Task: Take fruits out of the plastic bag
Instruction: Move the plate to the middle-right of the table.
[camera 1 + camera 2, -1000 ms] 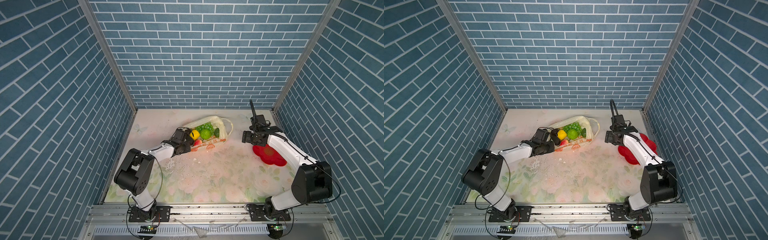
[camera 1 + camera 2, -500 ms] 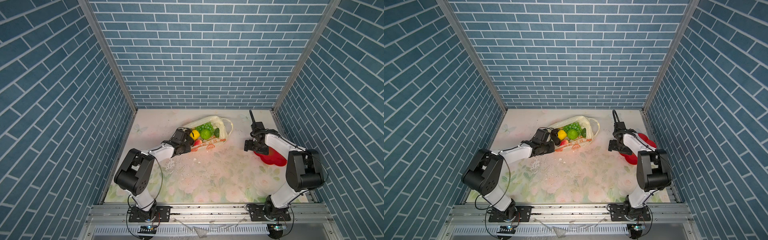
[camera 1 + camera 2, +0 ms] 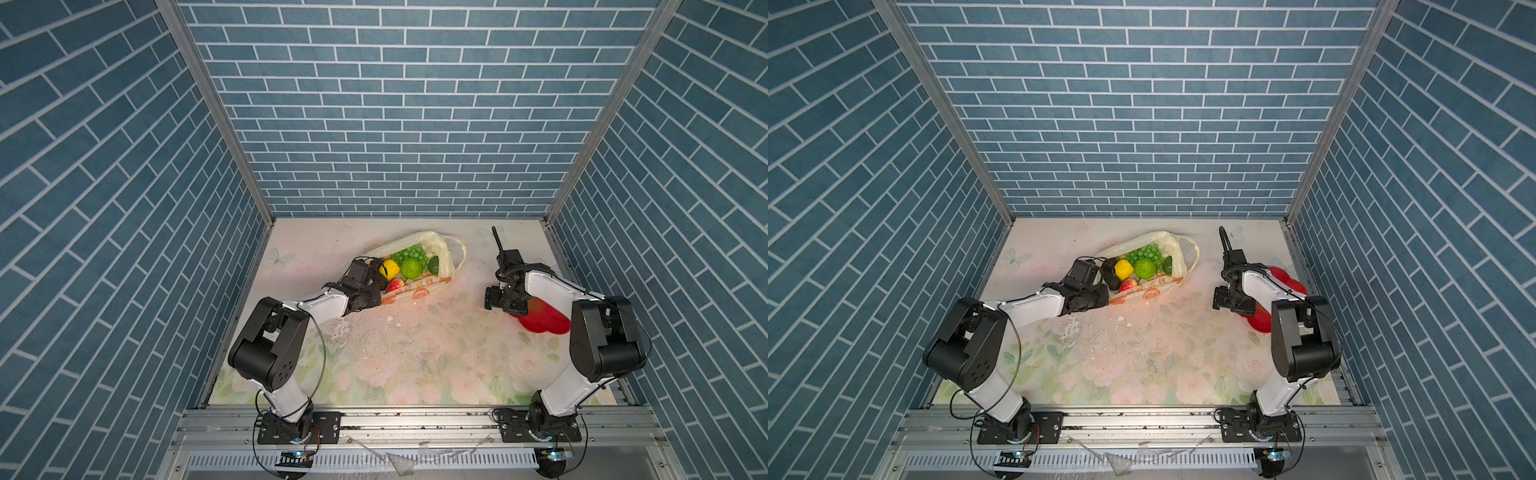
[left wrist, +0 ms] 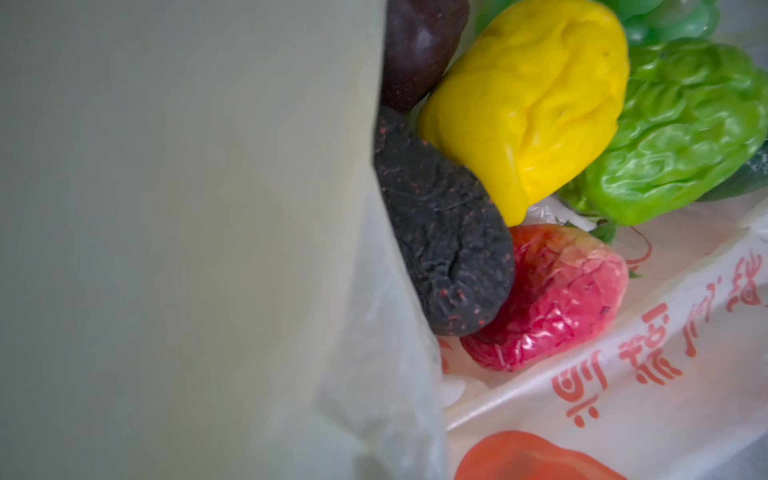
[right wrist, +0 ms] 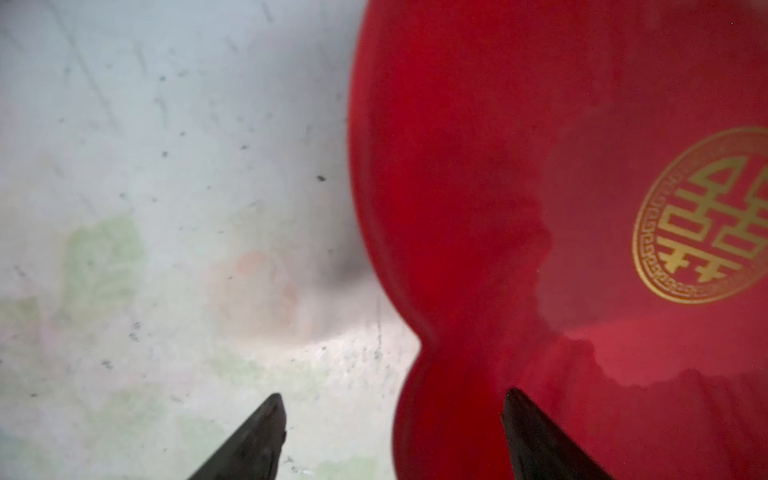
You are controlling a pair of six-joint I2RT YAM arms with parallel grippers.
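The left end effector (image 3: 376,293) is the hard one to read. Its tips are buried at the left end of the plastic bag (image 3: 446,251), a little below the middle of the frame in both top views. In the left wrist view a blurred pale sheet of film covers much of the picture, so no fingers show. It is closed, but I cannot tell whether any film is pinched in it.

The fruits (image 3: 1144,268) all lie inside the bag, packed against each other: lemon (image 3: 389,268), grape bunch (image 3: 409,252), bumpy green fruit (image 3: 410,268), strawberry (image 3: 395,285) and two dark wrinkled pieces (image 4: 444,257). A dark green fruit (image 3: 433,264) is half hidden by the bag's wall, and the wrist view cuts the grapes off.

Right of centre, well apart from the bag, the right end effector (image 5: 395,415) hangs over the rim of the red plate (image 5: 457,166). Its fingertips are spread wide and hold nothing, one over the bench (image 3: 415,353), one over the plate. The right arm (image 3: 552,286) covers part of the plate from above, and the frame edge clips the plate's gold emblem (image 5: 702,216).
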